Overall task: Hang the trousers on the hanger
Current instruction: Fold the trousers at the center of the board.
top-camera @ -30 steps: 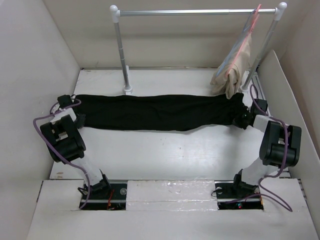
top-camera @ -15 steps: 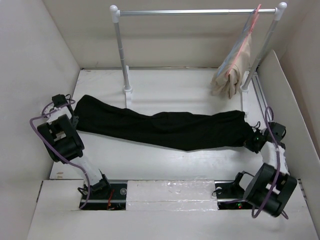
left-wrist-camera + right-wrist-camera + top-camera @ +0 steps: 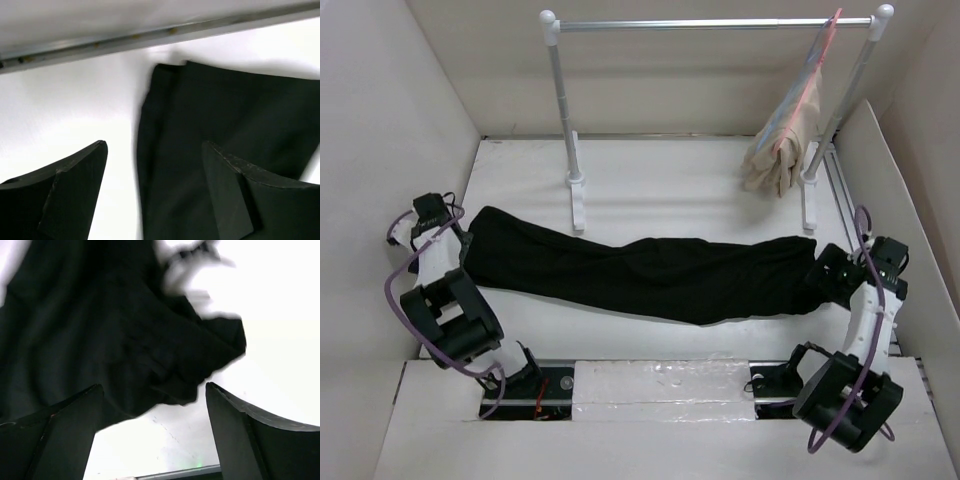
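Note:
The black trousers [image 3: 650, 272] lie stretched flat across the table from left to right. My left gripper [image 3: 460, 240] is at their left end, open, with nothing held. In the left wrist view the trousers' edge [image 3: 225, 110] lies on the table below the open left gripper [image 3: 155, 145]. My right gripper [image 3: 827, 275] is at their right end and is also open. In the right wrist view the crumpled end of the trousers [image 3: 100, 315] lies just beyond the open right gripper [image 3: 154, 386]. A thin light-blue hanger [image 3: 798, 80] hangs on the rail at the back right.
A metal clothes rail [image 3: 710, 24] on two posts stands at the back, its left foot [image 3: 578, 200] just behind the trousers. A beige garment [image 3: 782, 140] on a pink hanger [image 3: 832, 28] hangs at its right end. Pale walls close in both sides.
Both grippers have opened and let go of the trousers. The trousers moved toward the near edge and now lie on the table. Both arms have swung outward and toward the near edge.

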Controlling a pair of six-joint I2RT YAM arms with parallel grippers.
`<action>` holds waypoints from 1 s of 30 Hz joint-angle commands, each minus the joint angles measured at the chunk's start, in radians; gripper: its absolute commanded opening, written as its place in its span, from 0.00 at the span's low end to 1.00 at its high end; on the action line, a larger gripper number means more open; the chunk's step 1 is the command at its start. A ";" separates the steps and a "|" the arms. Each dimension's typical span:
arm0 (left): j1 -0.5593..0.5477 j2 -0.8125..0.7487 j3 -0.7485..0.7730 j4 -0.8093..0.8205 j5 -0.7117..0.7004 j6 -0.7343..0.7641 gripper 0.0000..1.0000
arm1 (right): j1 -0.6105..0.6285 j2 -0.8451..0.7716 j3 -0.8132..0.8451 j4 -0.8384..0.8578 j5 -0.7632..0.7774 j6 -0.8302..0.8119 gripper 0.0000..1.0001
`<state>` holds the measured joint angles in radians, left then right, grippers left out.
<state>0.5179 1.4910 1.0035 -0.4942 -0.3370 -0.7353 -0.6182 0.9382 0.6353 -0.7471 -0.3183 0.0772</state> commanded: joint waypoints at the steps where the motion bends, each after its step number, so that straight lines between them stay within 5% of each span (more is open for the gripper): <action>1: -0.063 -0.087 0.099 -0.087 0.001 -0.042 0.73 | 0.041 0.040 0.144 -0.018 0.034 -0.030 0.88; 6: -0.327 -0.159 0.129 -0.055 -0.099 0.010 0.65 | 0.064 0.093 0.217 0.006 0.025 -0.022 0.92; 10: -0.360 -0.193 0.012 0.118 0.083 0.028 0.61 | 0.074 0.100 0.227 0.044 -0.037 -0.024 0.89; 11: -0.369 -0.180 -0.009 0.146 0.119 0.036 0.60 | 0.074 0.105 0.224 0.076 -0.056 -0.021 0.83; 12: -0.369 -0.161 -0.022 0.155 0.133 0.036 0.60 | 0.086 0.103 0.218 0.107 -0.079 -0.013 0.62; 13: -0.369 -0.140 -0.025 0.190 0.165 0.034 0.59 | 0.118 0.105 0.208 0.147 -0.114 -0.004 0.54; 15: -0.369 -0.052 -0.010 0.224 0.197 0.069 0.59 | 0.167 0.114 0.198 0.231 -0.064 0.025 0.51; 17: -0.369 0.059 0.023 0.227 0.213 0.085 0.60 | 0.201 0.140 0.220 0.235 0.085 0.018 0.56; 18: -0.369 0.099 0.073 0.224 0.225 0.089 0.60 | 0.201 0.181 0.227 0.242 0.114 0.010 0.68; 21: -0.345 0.195 0.128 0.235 0.242 0.088 0.62 | 0.201 0.269 0.262 0.299 0.107 -0.023 0.84; 30: -0.277 0.295 0.117 0.258 0.247 0.030 0.62 | 0.226 0.609 0.360 0.296 0.142 -0.091 0.92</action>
<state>0.2218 1.7817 1.1099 -0.2516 -0.0868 -0.6788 -0.3904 1.5211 0.9756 -0.5011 -0.2043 0.0002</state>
